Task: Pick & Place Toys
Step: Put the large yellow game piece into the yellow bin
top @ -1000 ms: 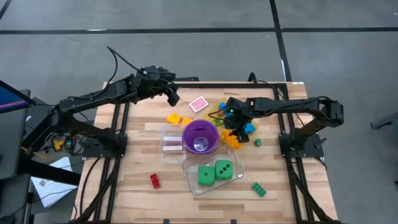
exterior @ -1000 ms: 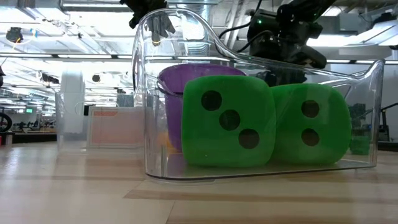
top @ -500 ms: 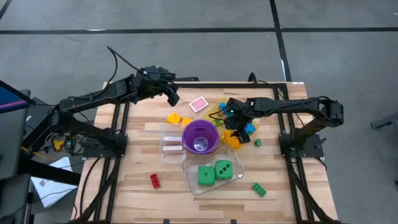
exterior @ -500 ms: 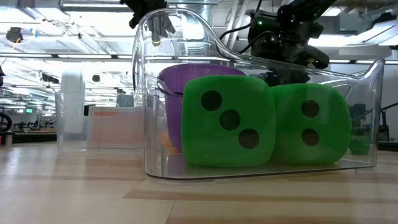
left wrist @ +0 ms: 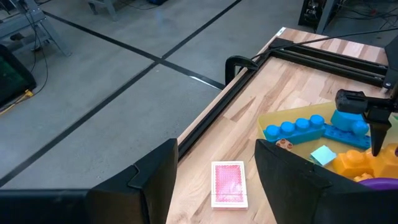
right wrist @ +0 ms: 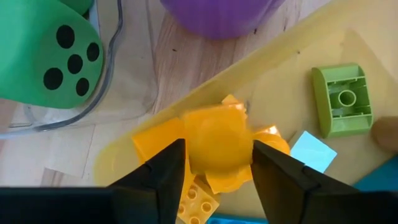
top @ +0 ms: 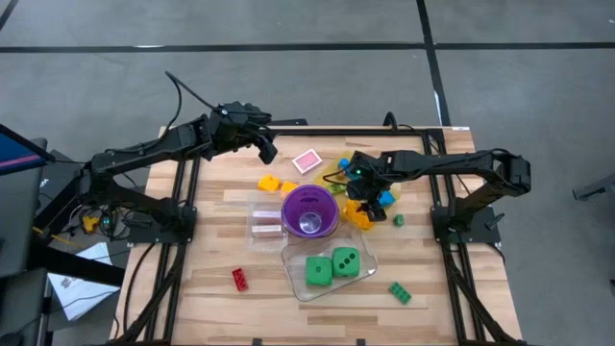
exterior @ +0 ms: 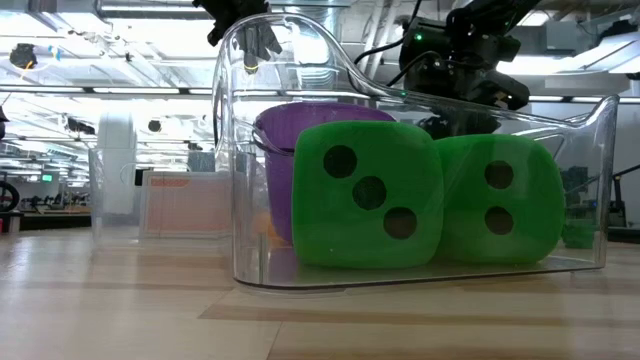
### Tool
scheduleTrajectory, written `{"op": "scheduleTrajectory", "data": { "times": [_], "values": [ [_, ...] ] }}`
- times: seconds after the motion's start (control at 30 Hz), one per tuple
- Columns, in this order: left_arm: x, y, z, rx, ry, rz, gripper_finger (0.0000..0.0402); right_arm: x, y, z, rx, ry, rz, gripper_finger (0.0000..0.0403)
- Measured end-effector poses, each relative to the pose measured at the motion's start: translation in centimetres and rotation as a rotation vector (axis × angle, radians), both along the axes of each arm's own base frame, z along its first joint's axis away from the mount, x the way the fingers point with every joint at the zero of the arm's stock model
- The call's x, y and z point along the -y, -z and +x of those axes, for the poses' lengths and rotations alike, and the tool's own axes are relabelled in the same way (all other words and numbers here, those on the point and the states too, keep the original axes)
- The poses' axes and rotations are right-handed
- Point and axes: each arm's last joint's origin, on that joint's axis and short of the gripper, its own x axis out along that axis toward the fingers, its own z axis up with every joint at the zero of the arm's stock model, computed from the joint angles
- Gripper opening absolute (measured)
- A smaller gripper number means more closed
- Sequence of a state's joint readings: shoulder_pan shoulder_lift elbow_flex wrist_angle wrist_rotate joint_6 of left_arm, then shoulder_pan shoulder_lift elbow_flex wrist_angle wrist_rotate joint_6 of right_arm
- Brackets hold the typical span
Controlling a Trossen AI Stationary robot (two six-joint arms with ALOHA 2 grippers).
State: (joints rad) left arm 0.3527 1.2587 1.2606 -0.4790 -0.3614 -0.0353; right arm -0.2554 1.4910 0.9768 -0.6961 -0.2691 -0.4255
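Right wrist view: right pincer (right wrist: 214,163) astride orange brick (right wrist: 214,146).

We saw two green black-dotted dice (top: 332,265) sitting side by side near the table's front. A red brick (top: 239,279) lay front-left, a green brick (top: 400,293) front-right. Orange pieces (top: 358,215) and blue bricks (top: 385,198) clustered right of centre, a yellow brick (top: 269,182) and a pink card-like piece (top: 307,160) farther back.
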Motion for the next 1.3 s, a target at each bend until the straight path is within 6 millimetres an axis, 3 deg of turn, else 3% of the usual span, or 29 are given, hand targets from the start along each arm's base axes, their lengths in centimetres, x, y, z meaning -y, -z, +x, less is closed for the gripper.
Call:
{"op": "scheduleTrajectory", "data": {
  "times": [0.53,1.0,1.17,1.3],
  "values": [
    [0.0,0.0,0.0,0.000,0.000,0.000,0.0208,0.0,0.0,0.0,0.002,0.016,0.026,0.0191],
    [0.0,0.0,0.0,0.000,0.000,0.000,0.0208,2.2,-0.5,0.0,0.060,0.271,0.235,0.0192],
    [0.0,0.1,-0.1,-0.020,0.007,0.009,0.0208,3.3,-2.1,-0.5,0.148,0.384,0.263,0.0194],
    [0.0,0.2,-0.1,-0.055,0.018,0.021,0.0209,4.0,-4.9,-1.5,0.300,0.475,0.283,0.0202]
  ]
}}
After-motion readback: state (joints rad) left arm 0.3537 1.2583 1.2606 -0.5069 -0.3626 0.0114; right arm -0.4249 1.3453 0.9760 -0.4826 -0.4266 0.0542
